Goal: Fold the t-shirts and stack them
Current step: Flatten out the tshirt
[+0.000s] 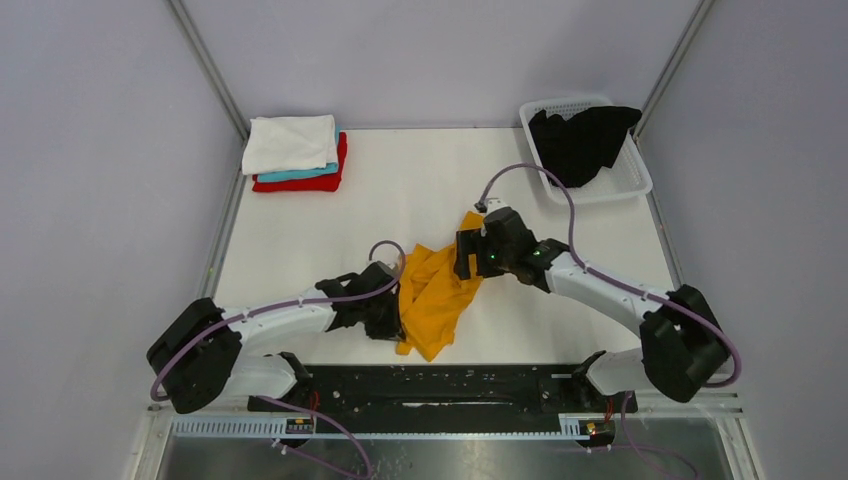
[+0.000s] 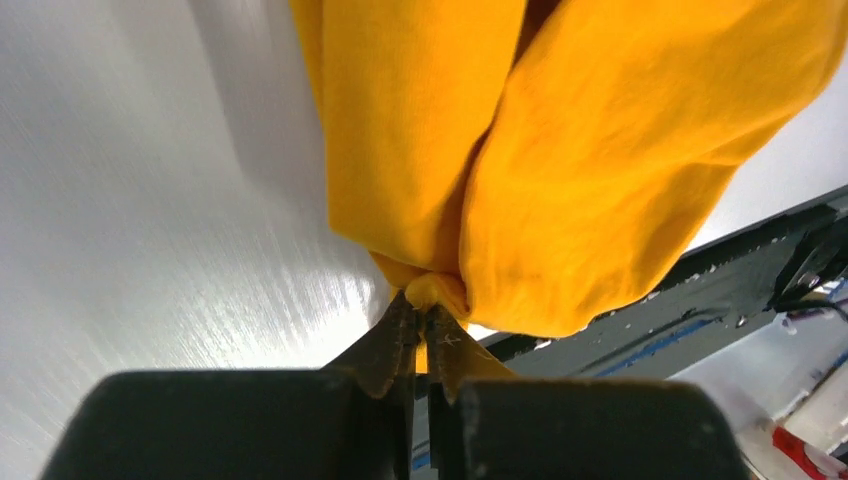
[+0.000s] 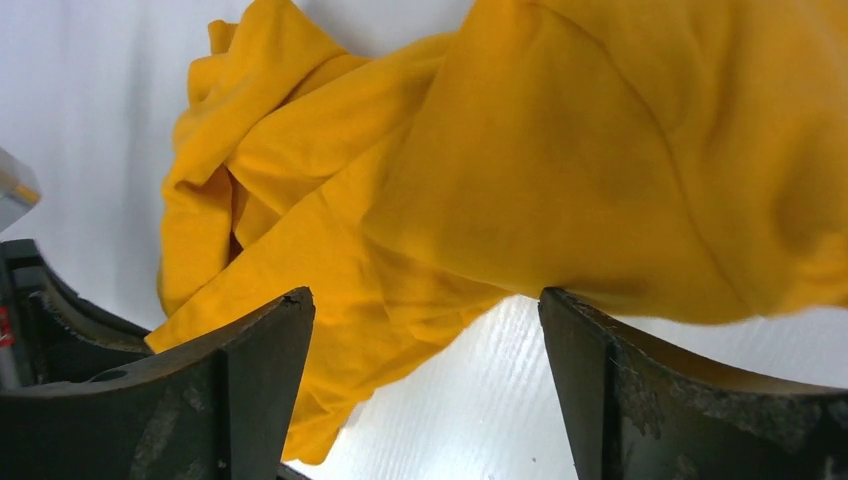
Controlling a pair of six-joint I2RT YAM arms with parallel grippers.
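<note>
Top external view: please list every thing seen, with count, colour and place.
white t-shirt: 1, white, folded, top of stack, far left corner.
teal t-shirt: 1, teal, under the white one.
red t-shirt: 1, red, bottom of stack.
black t-shirt: 1, black, unfolded, in basket.
mustard-orange t-shirt: 1, mustard-orange, crumpled, table centre.
basket: 1, white, far right corner.
table: 1, white.
left gripper: 1, black, shut on mustard-orange t-shirt.
right gripper: 1, black, open, over it.

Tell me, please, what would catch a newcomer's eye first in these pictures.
The crumpled mustard-orange t-shirt at the centre of the table stands out, pinched by the shut left gripper while the right gripper is open close by. At the far left sits a folded stack, white on teal on red; at the far right a black t-shirt lies in the white basket.
</note>
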